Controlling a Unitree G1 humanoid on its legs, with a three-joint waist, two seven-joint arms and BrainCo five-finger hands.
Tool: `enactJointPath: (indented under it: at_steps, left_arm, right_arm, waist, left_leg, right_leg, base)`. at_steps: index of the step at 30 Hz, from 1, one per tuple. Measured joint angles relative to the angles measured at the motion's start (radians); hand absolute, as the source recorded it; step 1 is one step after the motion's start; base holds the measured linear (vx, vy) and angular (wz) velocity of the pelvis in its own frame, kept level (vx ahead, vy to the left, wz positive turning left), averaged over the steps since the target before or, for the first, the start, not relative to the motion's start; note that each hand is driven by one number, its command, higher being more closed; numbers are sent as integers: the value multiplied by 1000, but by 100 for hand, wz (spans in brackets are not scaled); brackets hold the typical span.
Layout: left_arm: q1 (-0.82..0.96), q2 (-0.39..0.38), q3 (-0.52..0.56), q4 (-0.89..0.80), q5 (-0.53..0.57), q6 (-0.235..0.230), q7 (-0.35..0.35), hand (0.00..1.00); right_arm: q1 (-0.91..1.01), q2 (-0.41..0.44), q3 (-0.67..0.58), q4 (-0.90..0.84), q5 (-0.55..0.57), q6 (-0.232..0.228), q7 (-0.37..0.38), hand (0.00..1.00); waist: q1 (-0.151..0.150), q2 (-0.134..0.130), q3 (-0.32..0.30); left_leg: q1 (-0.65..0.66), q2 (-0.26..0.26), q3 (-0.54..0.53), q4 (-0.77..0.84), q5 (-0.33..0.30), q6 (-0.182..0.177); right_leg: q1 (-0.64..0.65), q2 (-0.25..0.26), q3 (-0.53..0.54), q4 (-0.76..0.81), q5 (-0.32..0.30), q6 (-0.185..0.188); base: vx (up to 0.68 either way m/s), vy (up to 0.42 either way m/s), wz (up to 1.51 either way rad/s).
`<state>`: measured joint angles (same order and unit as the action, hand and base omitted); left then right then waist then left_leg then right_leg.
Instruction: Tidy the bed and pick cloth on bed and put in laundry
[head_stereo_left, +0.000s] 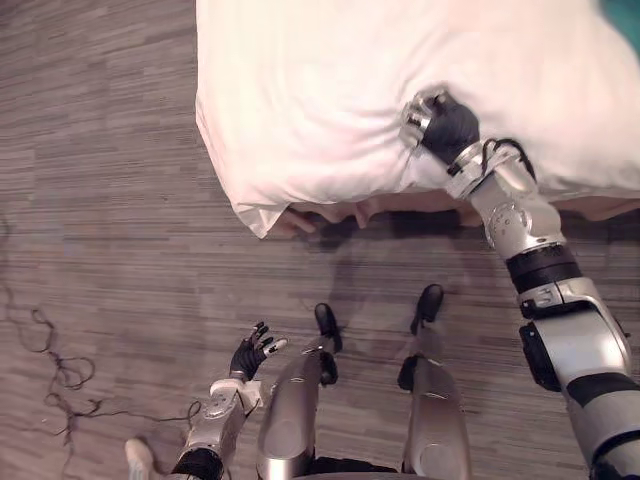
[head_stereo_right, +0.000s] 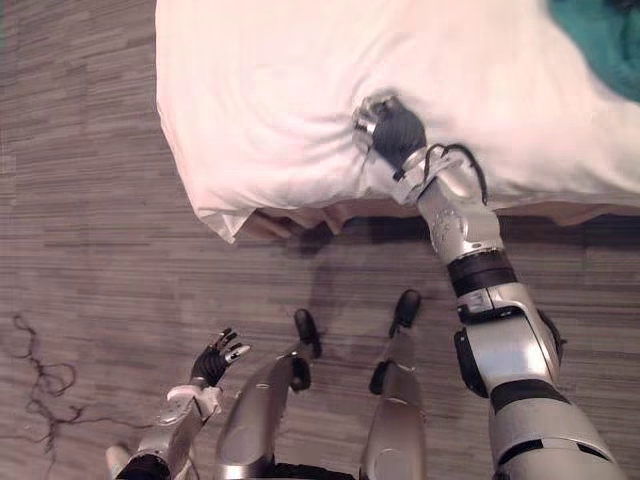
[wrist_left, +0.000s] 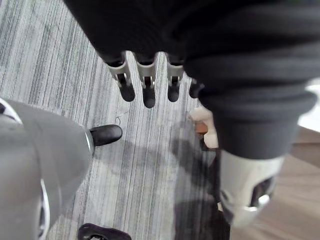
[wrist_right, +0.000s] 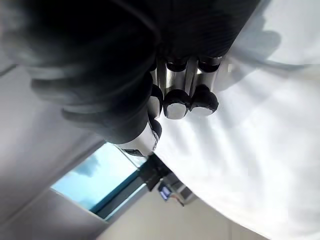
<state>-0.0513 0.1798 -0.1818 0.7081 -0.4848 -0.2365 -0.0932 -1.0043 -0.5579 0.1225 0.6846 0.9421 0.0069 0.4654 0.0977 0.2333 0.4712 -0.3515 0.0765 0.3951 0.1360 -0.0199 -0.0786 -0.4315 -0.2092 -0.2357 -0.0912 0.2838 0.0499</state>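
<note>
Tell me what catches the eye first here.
The right robot hand grips the white bedcover by the bed's near edge, with creases fanning out from it. A teal cloth lies on the bed, far to the right. The left robot hand hangs open, low over the wood floor.

At 2 o'clock, teal cloth (head_stereo_right: 600, 35) cut off by top and right edges. At 12 o'clock, white duvet (head_stereo_right: 280, 100) runs past top edge. Beneath its overhang, bed base (head_stereo_left: 600, 208) mostly hidden, shadowed.
</note>
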Motion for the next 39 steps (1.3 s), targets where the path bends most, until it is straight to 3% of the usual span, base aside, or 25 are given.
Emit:
enactJointPath:
  at_steps: [4, 9, 11, 12, 15, 17, 21, 22, 23, 24, 26, 28, 30, 34, 36, 37, 38, 39]
  left_arm:
    - [50, -7, 41, -34, 62, -63, 0, 0]
    - [74, -59, 120, -26, 163, -80, 30, 0]
    - [73, -74, 146, 11, 200, -79, 40, 0]
    - [67, -83, 157, 48, 230, -77, 50, 0]
    - [57, -112, 187, 104, 283, -71, 53, 0]
    - [54, -138, 196, 131, 300, -60, 70, 0]
    - [68, -169, 222, 150, 323, -42, 75, 0]
    - [82, -187, 233, 149, 360, -39, 92, 0]
    - [107, -184, 243, 147, 401, -39, 100, 0]
    - [119, -182, 244, 148, 419, -39, 109, 0]
    - [140, -190, 233, 151, 469, -20, 112, 0]
    - [147, -186, 233, 164, 485, 1, 115, 0]
    - [143, -186, 230, 212, 485, 22, 132, 0]
    - [125, -182, 228, 251, 484, 53, 133, 0]
    - [127, -185, 266, 279, 478, 79, 131, 0]
    - [129, -185, 300, 291, 475, 89, 133, 0]
    - [150, -182, 384, 303, 447, 101, 140, 0]
    - [155, -177, 398, 301, 436, 104, 145, 0]
  right_arm:
    - [189, 74, -164, -30, 19, 3, 21, 100]
    - [750, 285, -447, 39, -5, -10, -37, 100]
    - [898, 333, -479, 72, -39, -27, -31, 100]
    - [1020, 368, -494, 86, -67, -44, -22, 0]
    - [1219, 433, -511, 102, -106, -107, 26, 0]
    - [1272, 471, -511, 120, -124, -129, 41, 0]
    - [1260, 524, -489, 130, -210, -132, 37, 0]
    - [1248, 526, -471, 128, -257, -124, 29, 0]
    - [1237, 530, -452, 126, -287, -115, 23, 0]
    - [1233, 531, -440, 125, -306, -112, 20, 0]
    - [1195, 523, -420, 147, -357, -85, 2, 0]
    - [1140, 510, -420, 207, -363, -67, 0, 0]
    - [1099, 498, -420, 255, -364, -54, -8, 0]
    - [1107, 483, -415, 299, -363, -35, -50, 0]
    - [1124, 487, -415, 314, -393, -34, -89, 0]
    - [1127, 493, -415, 318, -412, -33, -113, 0]
    - [1130, 511, -412, 311, -473, -45, -143, 0]
    - [1124, 513, -405, 310, -485, -52, -150, 0]
  waist:
    - [-21, -20, 2]
    - [-71, -116, -22]
    - [-104, -153, -47]
    - [-121, -187, -78]
    - [-144, -238, -188]
    - [-147, -249, -255]
    - [-143, -241, -315]
    - [-140, -230, -327]
    - [-117, -225, -334]
    - [-104, -230, -342]
    - [-102, -221, -357]
    - [-96, -219, -353]
    - [-108, -220, -350]
    - [-140, -224, -350]
    - [-157, -220, -350]
    - [-149, -219, -349]
    - [-130, -217, -348]
    - [-121, -221, -350]
  left_leg:
    - [93, 3, 64, -9, -23, -2]
    - [198, 65, 139, 47, -100, -35]
    - [237, 79, 162, 41, -111, -49]
    - [284, 97, 196, 31, -119, -62]
    - [391, 123, 259, -15, -128, -94]
    - [461, 127, 292, -52, -123, -107]
    - [537, 136, 385, -65, -129, -121]
    - [582, 148, 453, -68, -128, -123]
    - [626, 154, 512, -62, -126, -127]
    - [639, 155, 536, -59, -126, -127]
    - [684, 184, 618, -46, -122, -133]
    - [725, 202, 673, -47, -110, -153]
    - [751, 207, 695, -40, -83, -159]
    - [766, 196, 679, 14, -23, -162]
    - [774, 217, 649, 91, 0, -167]
    - [770, 238, 619, 173, 7, -149]
    - [699, 291, 443, 416, 84, 93]
    - [654, 293, 354, 487, 148, 161]
  right_leg:
    - [58, 1, 42, 0, -14, 14]
    - [143, 53, 91, 0, -57, 14]
    - [163, 70, 106, 0, -66, 16]
    - [189, 89, 130, 0, -71, 14]
    - [246, 136, 166, 0, -93, 4]
    - [279, 156, 182, 0, -106, -1]
    - [301, 169, 166, -2, -133, -10]
    - [322, 143, -9, 21, -174, -35]
    - [332, 125, -119, 46, -172, -44]
    - [331, 121, -155, 61, -163, -55]
    - [325, 112, -330, 143, -235, -91]
    - [327, 121, -383, 200, -250, -109]
    - [327, 150, -357, 204, -249, -124]
    - [334, 156, -295, 184, -246, -126]
    - [345, 177, -258, 171, -250, -129]
    - [344, 191, -223, 172, -260, -139]
    - [345, 229, -134, 170, -284, -190]
    - [347, 234, -110, 166, -288, -201]
  base:
    - [4, 49, -36]
    - [84, -5, -53]
    - [132, -19, -51]
    - [160, -16, -80]
    - [153, -15, -59]
    - [126, 0, -37]
    - [6, 24, -51]
    - [-13, 65, -99]
    - [-1, 68, -120]
    - [41, 24, -111]
    - [89, -40, -81]
    - [112, -63, -92]
    - [52, -90, -87]
    - [20, 4, -55]
    - [18, 62, -73]
    - [74, -6, -192]
    - [109, -17, -216]
    - [172, -22, -268]
